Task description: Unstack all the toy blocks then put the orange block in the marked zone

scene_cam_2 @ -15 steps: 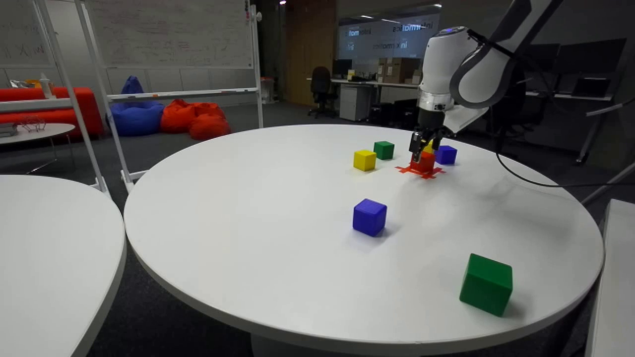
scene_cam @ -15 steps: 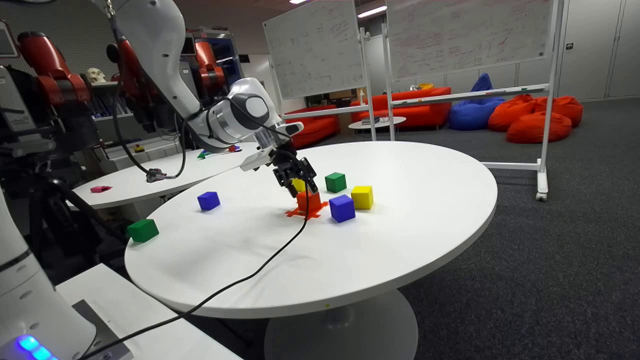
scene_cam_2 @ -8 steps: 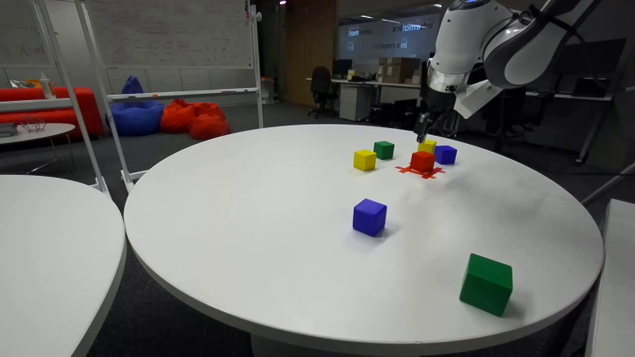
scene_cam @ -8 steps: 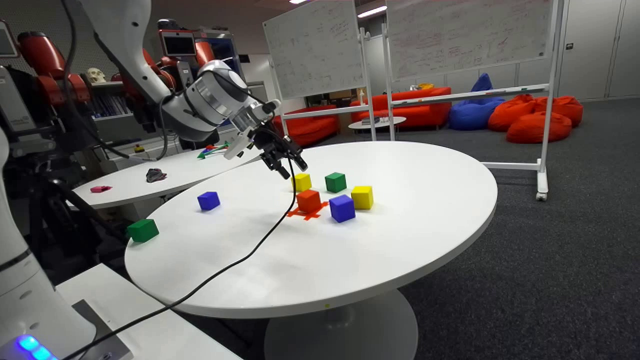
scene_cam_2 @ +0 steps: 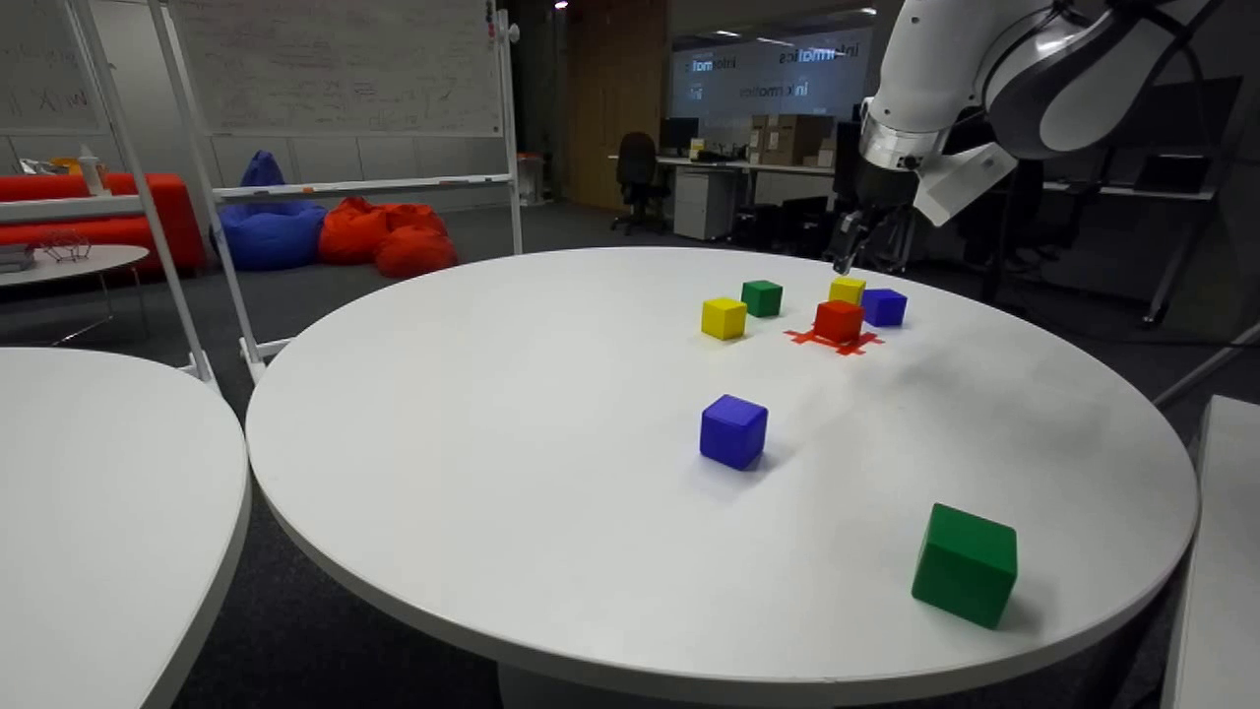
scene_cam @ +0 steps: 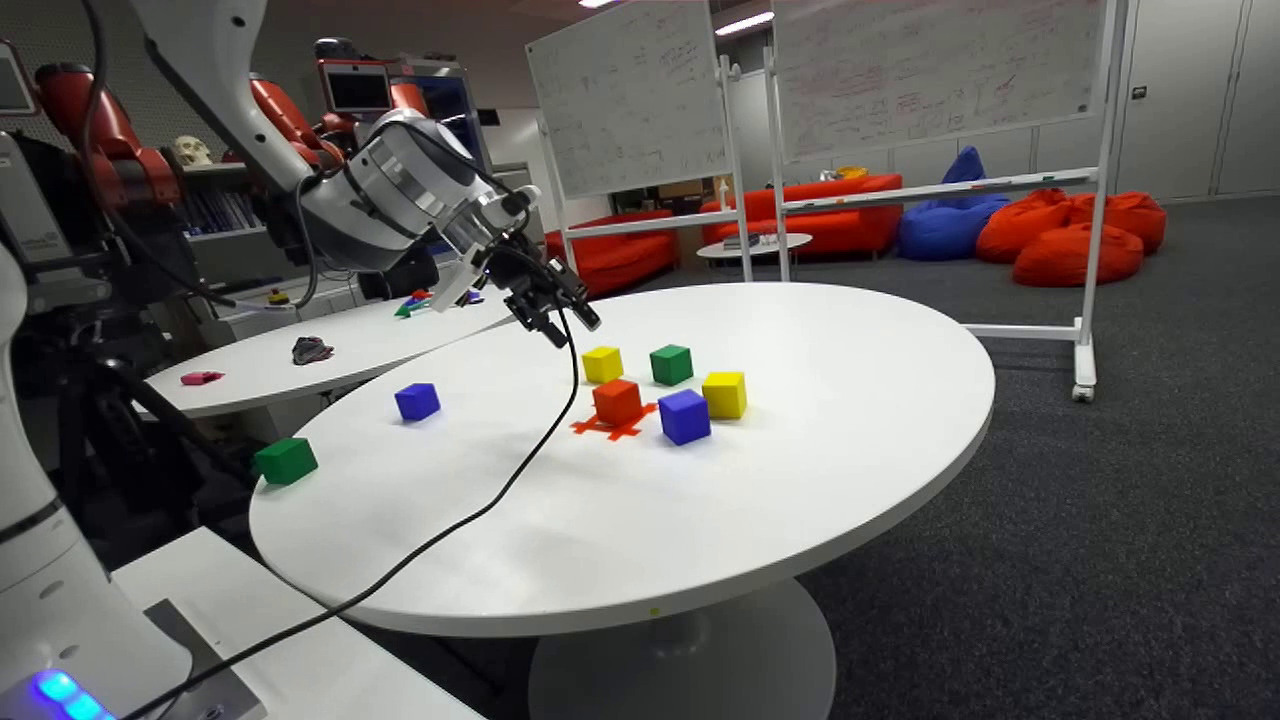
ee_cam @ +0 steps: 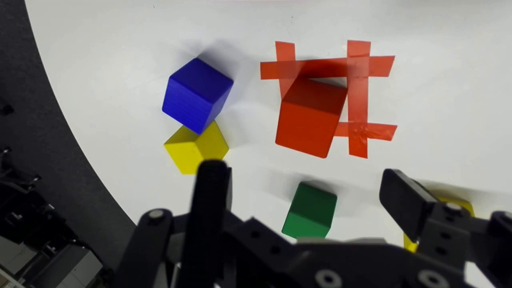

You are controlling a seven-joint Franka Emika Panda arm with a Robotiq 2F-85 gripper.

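Whiteboards [scene_cam: 630,100] stand beyond the round white table [scene_cam: 800,480]. Logging remotely, left to right in an exterior view: green block [scene_cam: 287,461] by the left rim; blue block [scene_cam: 417,401] well apart from it. My gripper [scene_cam: 573,331] hangs above the table, jaws spread apart. Then a yellow block [scene_cam: 602,365], far, and the orange block [scene_cam: 617,402], nearer, resting on the marked zone [ee_cam: 358,100], slightly askew to its lines in the wrist view. Right of these: second green block [scene_cam: 671,365], far; second blue block [scene_cam: 685,417], near, second yellow block [scene_cam: 724,395] just beside it; I can't tell whether they touch.
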